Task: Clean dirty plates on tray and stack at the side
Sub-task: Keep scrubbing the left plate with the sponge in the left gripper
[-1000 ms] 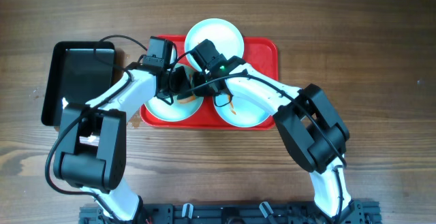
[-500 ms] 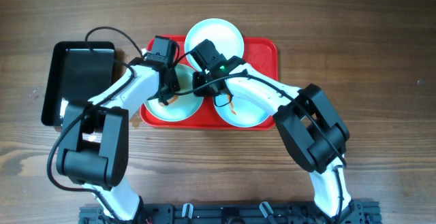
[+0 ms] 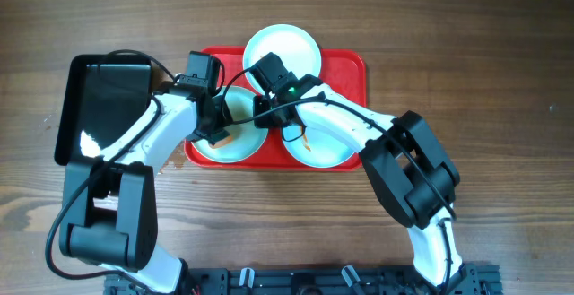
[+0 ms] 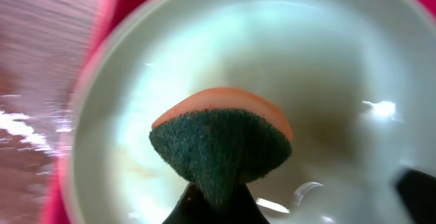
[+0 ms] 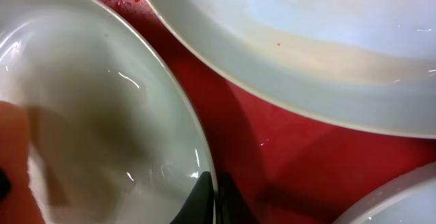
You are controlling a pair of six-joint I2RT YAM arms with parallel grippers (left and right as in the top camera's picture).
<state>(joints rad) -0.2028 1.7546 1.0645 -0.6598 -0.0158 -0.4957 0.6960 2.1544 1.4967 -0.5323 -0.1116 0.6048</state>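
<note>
We see the table (image 3: 466, 53) from overhead, with the red tray (image 3: 352, 73) mid-table and a black bin (image 3: 100, 107) just to its left. All three plates are on the tray.

- The left plate (image 3: 240, 147) and right plate (image 3: 330, 153) sit side by side along the near edge.
- The far plate (image 3: 285, 48) sits behind them, overhanging the tray's far rim.
- The right plate has an orange smear near its left side.
- On the left wrist cam, the left plate has a faint brownish film.
- On the right wrist cam, the far plate shows a pale tan streak.

Nothing is stacked at the side yet.

The sponge (image 4: 221, 146) has a green scouring face and an orange back. It is over the middle of the left plate, green side towards the camera. We can't tell whether it is pressed on the plate or just above it.

The left gripper (image 4: 212, 202) is clamped tight on the sponge's near end, and only the fingertips show at the bottom of the frame.

The right gripper (image 5: 212, 197) is at the left plate's right rim, beside the gap to the far plate. Its jaws are pinched together, and the rim runs straight in between the tips, so we read it as gripping that rim.

Both arms cross over the tray, and their wrists are close together above the left plate.
</note>
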